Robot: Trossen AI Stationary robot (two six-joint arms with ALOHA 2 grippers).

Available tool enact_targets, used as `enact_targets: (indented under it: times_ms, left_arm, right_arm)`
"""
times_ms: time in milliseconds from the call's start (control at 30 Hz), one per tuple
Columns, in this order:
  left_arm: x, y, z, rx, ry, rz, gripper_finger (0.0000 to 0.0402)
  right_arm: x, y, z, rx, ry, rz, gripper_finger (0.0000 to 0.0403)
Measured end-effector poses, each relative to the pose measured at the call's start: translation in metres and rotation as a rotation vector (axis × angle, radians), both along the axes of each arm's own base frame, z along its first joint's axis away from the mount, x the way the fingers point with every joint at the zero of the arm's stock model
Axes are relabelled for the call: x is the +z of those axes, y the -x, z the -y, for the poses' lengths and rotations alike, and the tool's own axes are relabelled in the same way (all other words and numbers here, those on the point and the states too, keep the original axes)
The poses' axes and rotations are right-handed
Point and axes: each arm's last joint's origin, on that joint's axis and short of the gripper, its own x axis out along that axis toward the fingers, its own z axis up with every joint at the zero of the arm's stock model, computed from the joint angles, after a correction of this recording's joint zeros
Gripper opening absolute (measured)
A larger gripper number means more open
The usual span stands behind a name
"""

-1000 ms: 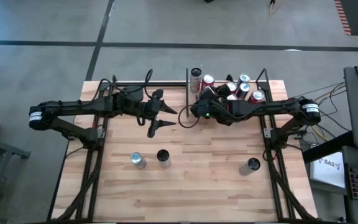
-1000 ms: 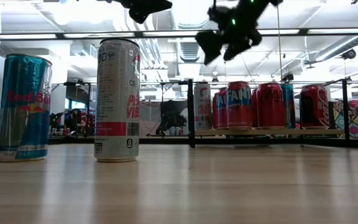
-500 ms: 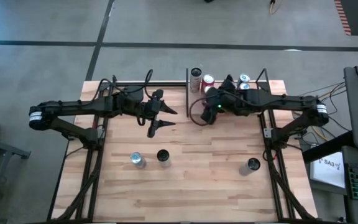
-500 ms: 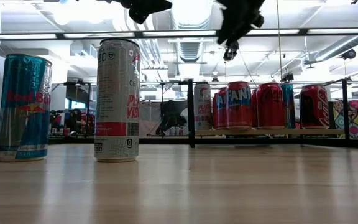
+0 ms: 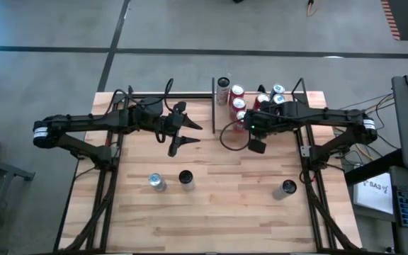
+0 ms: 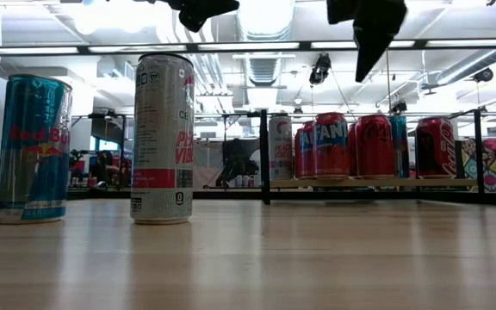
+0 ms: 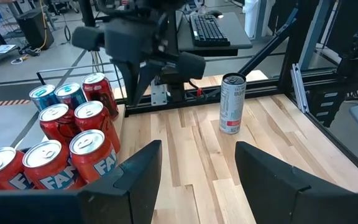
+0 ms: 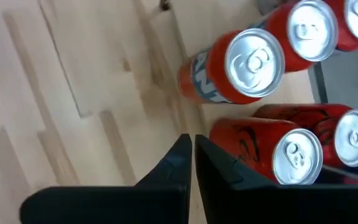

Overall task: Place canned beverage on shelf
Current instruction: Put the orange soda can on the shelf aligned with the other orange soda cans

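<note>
Right gripper (image 8: 191, 168): fingers together, empty, beside shelf (image 5: 299, 92).
Left gripper (image 5: 183, 131): part-open, waiting mid-table.
Shelf cans (image 5: 239, 106): upright, clustered.
Loose cans (image 5: 156, 183): mid-table, not shelved.
Risk: low swing topples cluster.

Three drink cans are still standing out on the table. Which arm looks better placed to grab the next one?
Probably the left. Its gripper hangs open above the two cans nearest it, while the right gripper is shut beside the shelf, with one can on its side.

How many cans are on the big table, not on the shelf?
3. A silver-topped can and a dark-topped can stand side by side on the left half; a third can stands alone on the right. None looks hidden.
</note>
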Motion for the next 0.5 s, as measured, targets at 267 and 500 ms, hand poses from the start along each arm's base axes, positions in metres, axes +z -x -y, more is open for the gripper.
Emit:
enact_targets:
  times_ms: [267,500]
  left_arm:
    - [0.000,0.000,0.000,0.000,0.001,-0.005,0.0190]
    - [-0.001,0.000,0.000,0.000,0.001,-0.006,0.0190]
  right_arm:
    - [-0.025,-0.003,0.009,0.094,0.032,-0.050,0.0009]
    - [-0.046,-0.005,0.019,0.110,0.059,-0.049,0.0009]
